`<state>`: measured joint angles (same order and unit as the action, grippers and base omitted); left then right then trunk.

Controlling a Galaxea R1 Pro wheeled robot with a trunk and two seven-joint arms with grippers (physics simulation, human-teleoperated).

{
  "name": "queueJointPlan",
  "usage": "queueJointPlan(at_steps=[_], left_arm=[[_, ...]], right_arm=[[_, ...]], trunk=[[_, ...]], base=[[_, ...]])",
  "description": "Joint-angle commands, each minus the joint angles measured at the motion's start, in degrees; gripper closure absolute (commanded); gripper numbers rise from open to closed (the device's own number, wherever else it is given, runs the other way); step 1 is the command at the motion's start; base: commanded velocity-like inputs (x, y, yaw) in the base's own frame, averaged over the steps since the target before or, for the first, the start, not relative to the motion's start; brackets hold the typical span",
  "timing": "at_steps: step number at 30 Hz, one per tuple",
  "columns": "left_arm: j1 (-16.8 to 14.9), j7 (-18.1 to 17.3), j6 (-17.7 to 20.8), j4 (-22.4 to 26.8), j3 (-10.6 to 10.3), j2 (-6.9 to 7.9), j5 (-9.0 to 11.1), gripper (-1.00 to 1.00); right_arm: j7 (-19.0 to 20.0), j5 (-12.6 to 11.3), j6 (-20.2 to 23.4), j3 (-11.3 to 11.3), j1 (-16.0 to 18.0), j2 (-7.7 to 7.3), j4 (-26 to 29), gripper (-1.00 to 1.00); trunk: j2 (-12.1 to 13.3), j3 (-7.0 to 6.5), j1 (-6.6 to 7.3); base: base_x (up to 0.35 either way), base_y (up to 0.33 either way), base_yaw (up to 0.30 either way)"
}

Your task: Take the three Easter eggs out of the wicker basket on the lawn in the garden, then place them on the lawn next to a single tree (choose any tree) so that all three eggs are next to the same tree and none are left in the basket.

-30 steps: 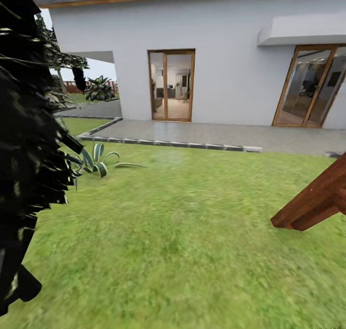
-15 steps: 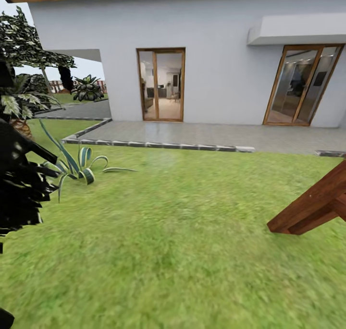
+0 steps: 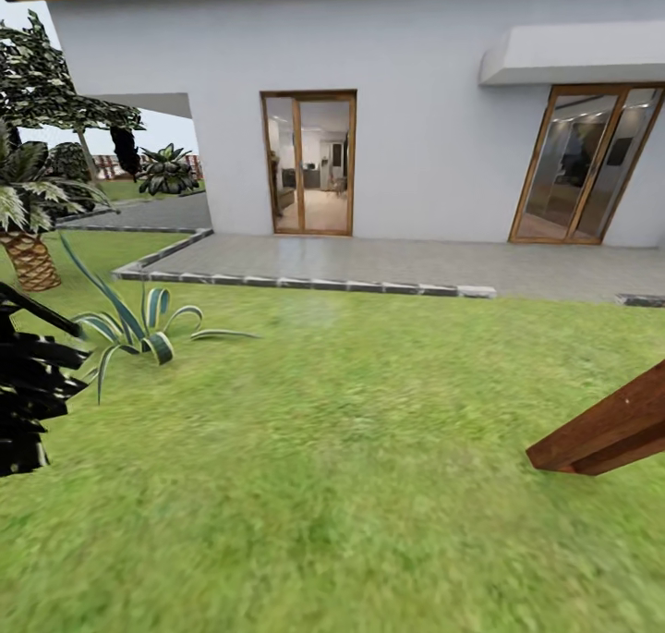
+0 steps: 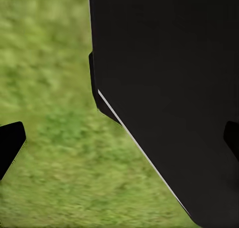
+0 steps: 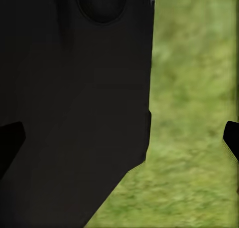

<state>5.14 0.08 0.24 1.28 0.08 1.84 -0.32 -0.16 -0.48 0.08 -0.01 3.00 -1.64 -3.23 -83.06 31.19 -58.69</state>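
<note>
The lawn [image 3: 332, 448] of mottled green grass spreads across the head view up to the patio. The three Easter eggs and the wicker basket are out of view. A tree with a jagged grey-green crown [image 3: 42, 79] stands far off at the left, beyond the lawn. My left gripper [image 4: 119, 140] is open over grass, its dark fingertips [image 4: 10, 144] wide apart with nothing held. My right gripper [image 5: 119, 138] is open over grass too, with nothing between its fingertips [image 5: 231, 138]. A black part of my own body crosses both wrist views.
A white house with glass doors [image 3: 308, 162] stands behind a grey paved patio [image 3: 397, 263] with a stone kerb. Black spiky foliage [image 3: 28, 393] juts in at the left, near a striped agave [image 3: 139, 323] and a small palm [image 3: 28, 226]. A slanted brown wooden beam [image 3: 610, 430] enters from the right.
The camera has moved: the black foliage has slid out to the left, the small palm has come into view, and the wooden beam sits lower at the right.
</note>
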Motion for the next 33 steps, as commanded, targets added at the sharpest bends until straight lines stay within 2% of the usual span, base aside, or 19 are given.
queueJointPlan(at_steps=[1, 33], left_arm=[[0.04, 0.01, 0.03, 0.13, 0.01, 0.0, -0.03, -1.0], [0.04, 0.01, -0.06, 0.13, 0.01, 0.0, -0.03, -1.0]], right_arm=[[-0.02, -0.05, 0.01, 0.01, 0.07, 0.01, -0.11, -1.0], [-0.02, -0.05, 0.01, -0.08, 0.07, 0.06, -0.11, -1.0]], trunk=[[-0.02, 0.04, -0.03], [-0.02, 0.04, -0.03]], base=[[0.334, 0.0, 0.0], [0.324, 0.0, 0.007]])
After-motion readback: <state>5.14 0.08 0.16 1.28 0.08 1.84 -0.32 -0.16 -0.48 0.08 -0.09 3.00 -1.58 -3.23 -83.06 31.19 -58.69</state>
